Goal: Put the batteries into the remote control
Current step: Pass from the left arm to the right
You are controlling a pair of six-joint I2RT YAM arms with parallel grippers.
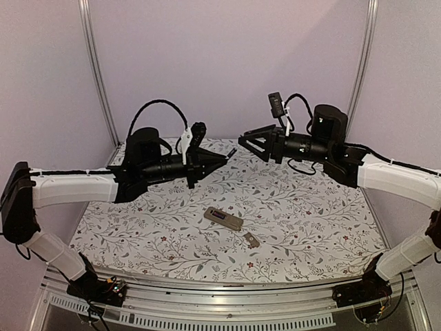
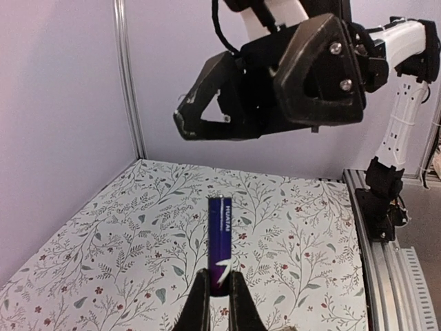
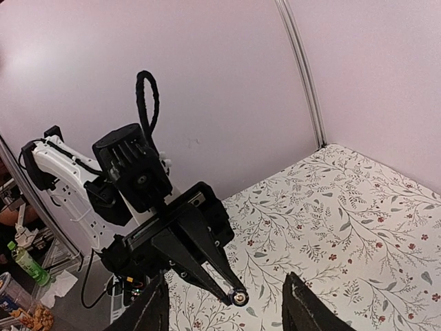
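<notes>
A: Claw status?
B: The left gripper is pinched tight on one battery. Its low end is clamped and most of the cell sticks out past the fingertips. The right gripper has its jaws spread wide with nothing in them.
A: Spacing between them?
B: They face tip to tip, both raised over the back-middle of the table. Near each other, not touching. In the left wrist view the right claw sits above and beyond the battery's free end.
A: Remote?
B: The remote control lies flat on the floral cloth, centre toward the near edge, dark recess up. It's well below and apart from both claws. A small cover piece lies just beside its right end.
A: Boundaries?
B: Boxed by walls left, right and back, with metal posts at the back corners and a rail along the near edge. The cloth around the remote is open; only the cover lies close.
</notes>
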